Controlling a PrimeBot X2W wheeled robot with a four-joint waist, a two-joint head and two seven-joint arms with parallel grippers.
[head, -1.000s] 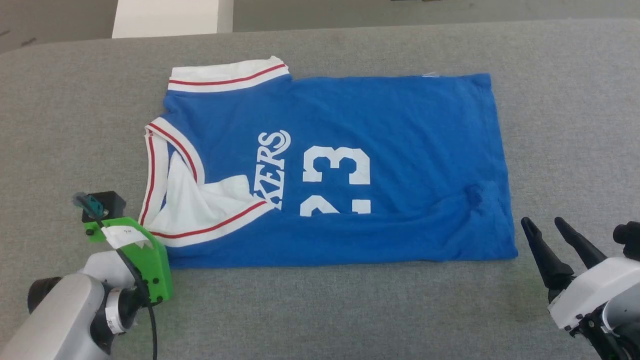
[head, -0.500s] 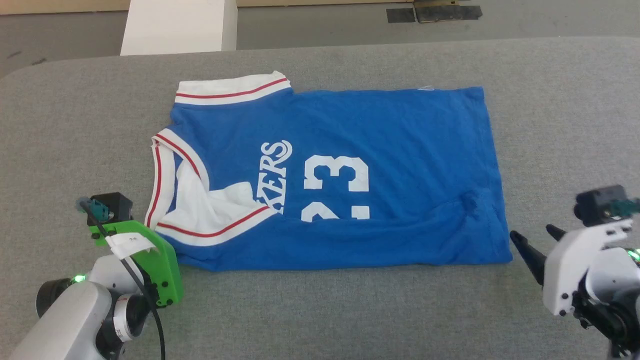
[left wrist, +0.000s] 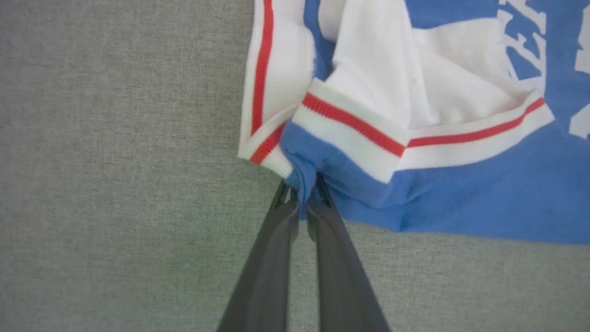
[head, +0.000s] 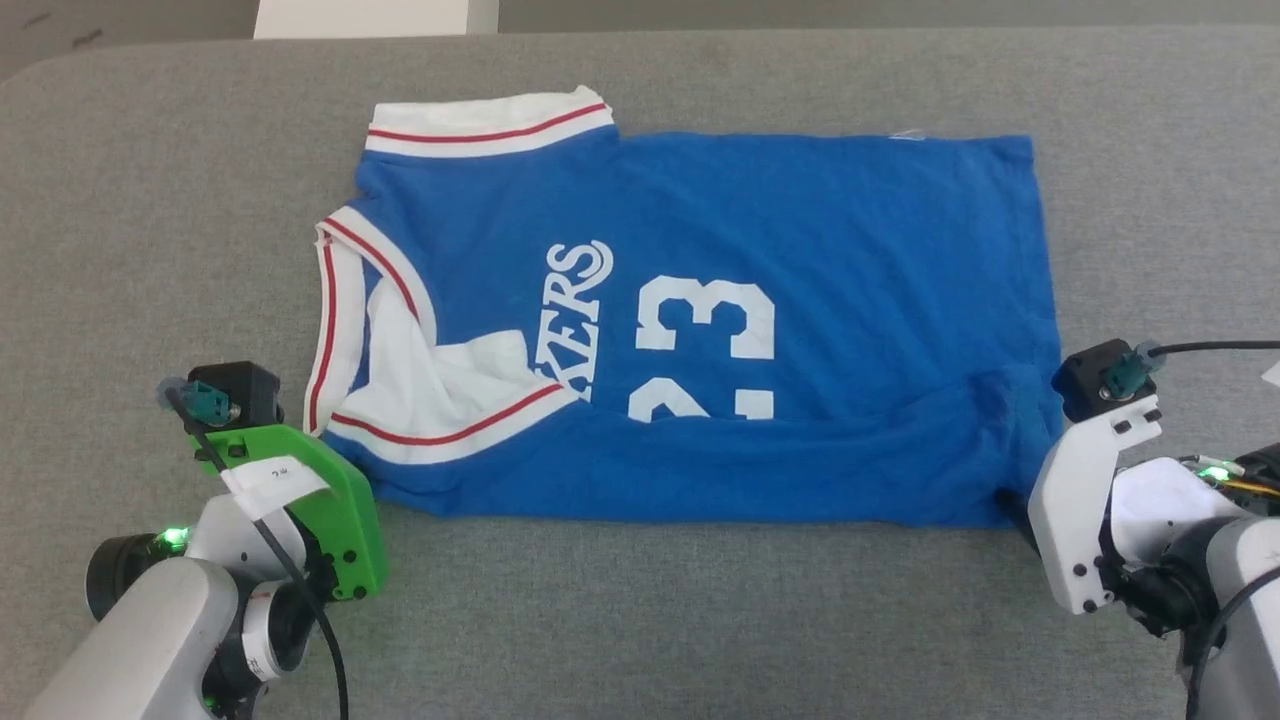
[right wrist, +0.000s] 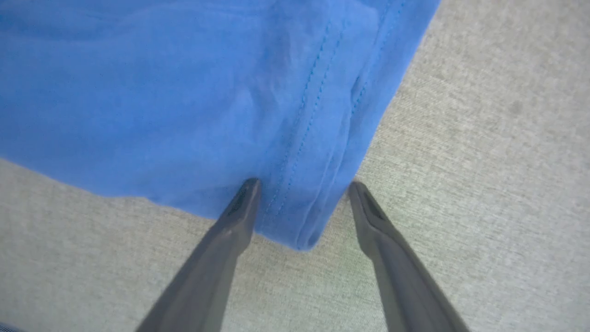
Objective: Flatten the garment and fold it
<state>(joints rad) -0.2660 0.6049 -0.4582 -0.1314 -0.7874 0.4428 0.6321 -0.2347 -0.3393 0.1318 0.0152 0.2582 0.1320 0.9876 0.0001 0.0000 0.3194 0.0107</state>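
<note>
Grey woven tabletop (head: 640, 620) | soft royal-blue garment (head: 820, 250) | left jaws pinching its corner | right jaws spread, straddling hem

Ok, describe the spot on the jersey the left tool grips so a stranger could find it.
A blue jersey numbered 23 lies on the grey table. At its collar end, near edge, the left tool is shut on the blue corner beside the red-striped white sleeve. The other near corner is plain blue hem, straddled by the open right tool.
</note>
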